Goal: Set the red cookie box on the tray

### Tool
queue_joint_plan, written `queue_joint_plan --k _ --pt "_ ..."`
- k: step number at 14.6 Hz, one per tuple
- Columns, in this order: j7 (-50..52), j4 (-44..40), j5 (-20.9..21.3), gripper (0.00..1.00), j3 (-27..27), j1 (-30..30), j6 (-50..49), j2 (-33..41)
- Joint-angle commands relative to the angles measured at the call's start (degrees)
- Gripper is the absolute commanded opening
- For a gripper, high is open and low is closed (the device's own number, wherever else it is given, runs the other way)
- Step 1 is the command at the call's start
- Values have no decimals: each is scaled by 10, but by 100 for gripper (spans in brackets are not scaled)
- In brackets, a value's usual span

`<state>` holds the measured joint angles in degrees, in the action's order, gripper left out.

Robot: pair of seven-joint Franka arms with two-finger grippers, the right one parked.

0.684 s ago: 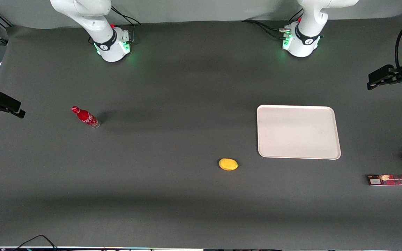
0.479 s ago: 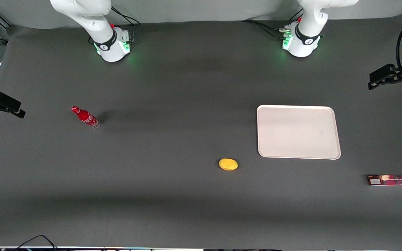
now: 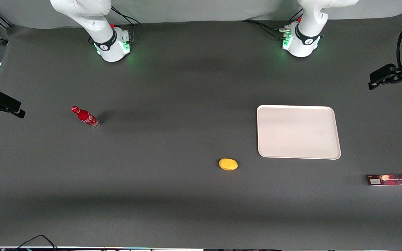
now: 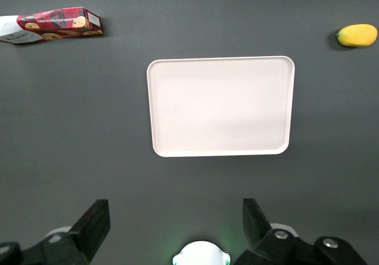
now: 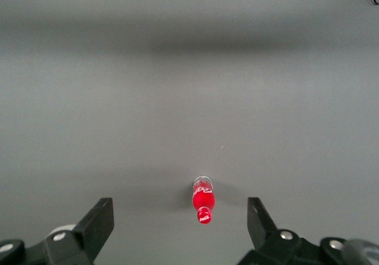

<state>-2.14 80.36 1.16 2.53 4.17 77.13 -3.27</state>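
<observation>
The red cookie box (image 3: 394, 180) lies flat on the dark table at the working arm's end, nearer to the front camera than the tray. It also shows in the left wrist view (image 4: 56, 24). The cream-white tray (image 3: 298, 131) lies flat and holds nothing; it shows whole in the left wrist view (image 4: 220, 105). My left gripper (image 3: 377, 80) hangs high above the table at the working arm's end, farther from the front camera than the tray and the box. Its fingers (image 4: 95, 223) stand wide apart with nothing between them, so my gripper (image 4: 174, 217) is open.
A yellow rounded object (image 3: 228, 164) lies beside the tray's near corner, toward the parked arm's end; it shows in the left wrist view (image 4: 357, 35). A small red bottle (image 3: 85, 117) stands toward the parked arm's end. Two arm bases (image 3: 300, 42) stand along the table's back edge.
My left gripper has drifted slightly away from the front camera and toward the table's end. The box, the tray and the other objects have not moved.
</observation>
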Motion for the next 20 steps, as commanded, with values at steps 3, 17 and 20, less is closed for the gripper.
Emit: queue_joint_plan --k 3,17,20 --pt "10 -72 11 100 90 3 -12 -50" --pt "83 -163 -186 100 255 -59 363 -386" --pt "73 -129 -243 100 255 -69 432 -416"
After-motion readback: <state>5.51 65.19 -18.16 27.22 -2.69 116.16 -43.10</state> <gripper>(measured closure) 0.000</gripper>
